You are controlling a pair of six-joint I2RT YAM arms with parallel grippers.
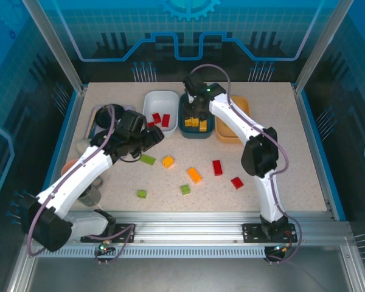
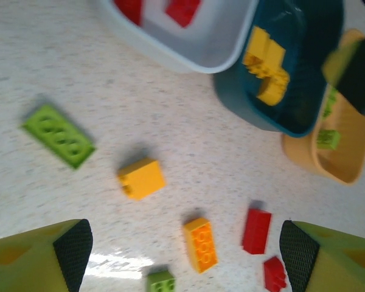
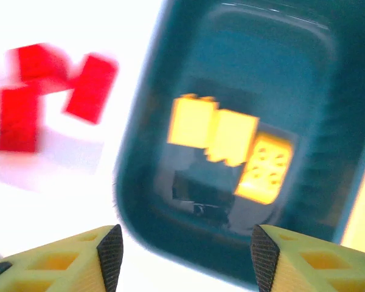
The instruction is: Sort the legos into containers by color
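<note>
The left gripper (image 2: 185, 246) hangs empty with its jaws wide apart above loose legos on the table (image 2: 79, 73). An orange brick (image 2: 201, 244) lies right beneath it, a yellow brick (image 2: 141, 177) just ahead to its left, and a red brick (image 2: 256, 230) near its right finger. The right gripper (image 3: 187, 250), jaws apart and empty, is above the dark teal tub (image 3: 304, 91), which holds yellow bricks (image 3: 231, 143). The bricks look light, rigid and slick, so they are best pinched across the flat long sides rather than the studs.

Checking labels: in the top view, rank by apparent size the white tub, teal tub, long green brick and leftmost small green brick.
1. White tub, teal tub: look alike, teal partly hidden, so unranked.
2. Long green brick.
3. Leftmost small green brick.
</note>
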